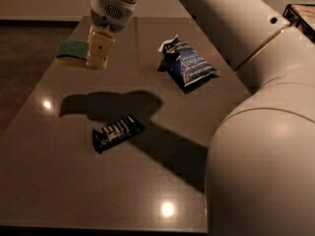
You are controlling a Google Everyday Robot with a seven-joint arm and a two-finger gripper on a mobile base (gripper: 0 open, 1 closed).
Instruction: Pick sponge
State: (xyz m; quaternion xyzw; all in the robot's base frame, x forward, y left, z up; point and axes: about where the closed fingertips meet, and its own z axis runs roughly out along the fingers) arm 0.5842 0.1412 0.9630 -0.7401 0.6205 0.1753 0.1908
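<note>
So, the gripper (95,62) sits at the top left of the view, over the far-left part of the table (147,191), and it's got the sponge (72,50) pinched in it. Only one pale finger (101,45) really shows, and the sponge sticks out to its left, green side up with a thin yellow strip underneath. The sponge looks clear of the tabletop, since its shadow (110,104) falls on the surface well below it. A black candy bar wrapper (117,132) lies flat just under that shadow. A crumpled blue snack bag (187,63) sits off to the right, well apart from the gripper. The big white arm (261,146) fills the right side.
</note>
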